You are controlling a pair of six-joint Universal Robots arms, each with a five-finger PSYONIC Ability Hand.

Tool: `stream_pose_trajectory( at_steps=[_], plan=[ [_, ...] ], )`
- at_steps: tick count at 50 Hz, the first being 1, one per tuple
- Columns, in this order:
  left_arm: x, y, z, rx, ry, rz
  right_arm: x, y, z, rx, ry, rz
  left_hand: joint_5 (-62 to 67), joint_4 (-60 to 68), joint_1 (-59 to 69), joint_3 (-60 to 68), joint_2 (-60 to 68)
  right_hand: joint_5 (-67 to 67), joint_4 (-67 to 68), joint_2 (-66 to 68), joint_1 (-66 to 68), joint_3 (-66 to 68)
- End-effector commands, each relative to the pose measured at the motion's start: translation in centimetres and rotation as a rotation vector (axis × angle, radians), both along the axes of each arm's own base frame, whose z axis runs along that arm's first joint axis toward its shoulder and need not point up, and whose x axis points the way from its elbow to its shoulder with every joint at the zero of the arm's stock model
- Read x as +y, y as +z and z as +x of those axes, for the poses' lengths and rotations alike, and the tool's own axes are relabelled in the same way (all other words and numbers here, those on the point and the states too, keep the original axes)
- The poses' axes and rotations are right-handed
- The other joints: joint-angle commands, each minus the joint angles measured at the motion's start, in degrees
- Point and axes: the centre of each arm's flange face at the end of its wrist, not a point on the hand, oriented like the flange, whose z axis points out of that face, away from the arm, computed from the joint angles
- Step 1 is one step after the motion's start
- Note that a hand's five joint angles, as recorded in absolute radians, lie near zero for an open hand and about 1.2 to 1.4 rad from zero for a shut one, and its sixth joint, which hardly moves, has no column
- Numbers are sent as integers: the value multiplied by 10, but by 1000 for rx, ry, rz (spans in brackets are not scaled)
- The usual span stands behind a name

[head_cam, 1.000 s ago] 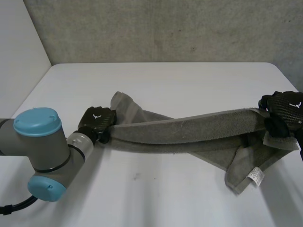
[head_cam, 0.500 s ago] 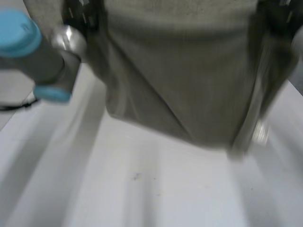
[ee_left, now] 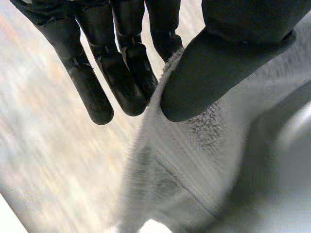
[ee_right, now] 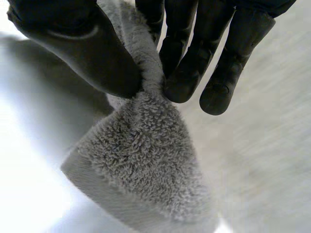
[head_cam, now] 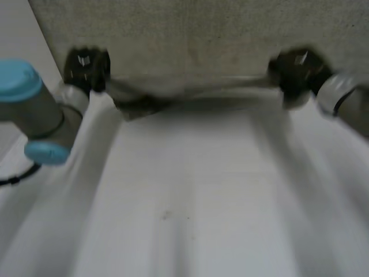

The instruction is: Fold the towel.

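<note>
The towel [head_cam: 190, 89] is stretched as a thin grey band between the two hands, at the far side of the white desk [head_cam: 190, 202], just before the grey wall [head_cam: 202, 34]. The left hand [head_cam: 86, 64] is at the left end of the towel and the right hand [head_cam: 295, 70] is at the right end, so the hands are well apart. Near the left hand a part of the towel sags and makes a dark fold; I cannot tell if it touches the desk. In the left wrist view the thumb presses the edge of the towel against the nearly straight fingers [ee_left: 121, 87], so this hand is pinching it. In the right wrist view the thumb and the fingers [ee_right: 187, 73] pinch a corner of the towel, and the fluffy corner sticks out past the fingertips
</note>
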Motion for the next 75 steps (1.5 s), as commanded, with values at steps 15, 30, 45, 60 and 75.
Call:
stream_pose_trajectory(
  at_steps=[15,30,45,60,75],
  plan=[
    [74,-78,15,-71,-86,233,49,-105,-14,102,-114,334,111,103,119,103,103,-169,-168,-156,-157,-166],
    [79,-75,17,-69,-81,235,48,-102,-33,52,-336,284,111,103,119,103,103,-388,-387,-376,-376,-386],
    [79,-76,17,-67,-81,225,88,-108,-36,56,-317,340,111,103,119,103,103,-521,-520,-508,-509,-518],
    [78,-76,18,-65,-80,222,83,-131,-34,39,-312,257,111,103,119,103,103,-533,-532,-521,-521,-531],
    [76,-78,17,-63,-78,208,59,-105,-37,-12,-357,111,111,103,119,103,103,-329,-328,-317,-317,-327]
  ],
)
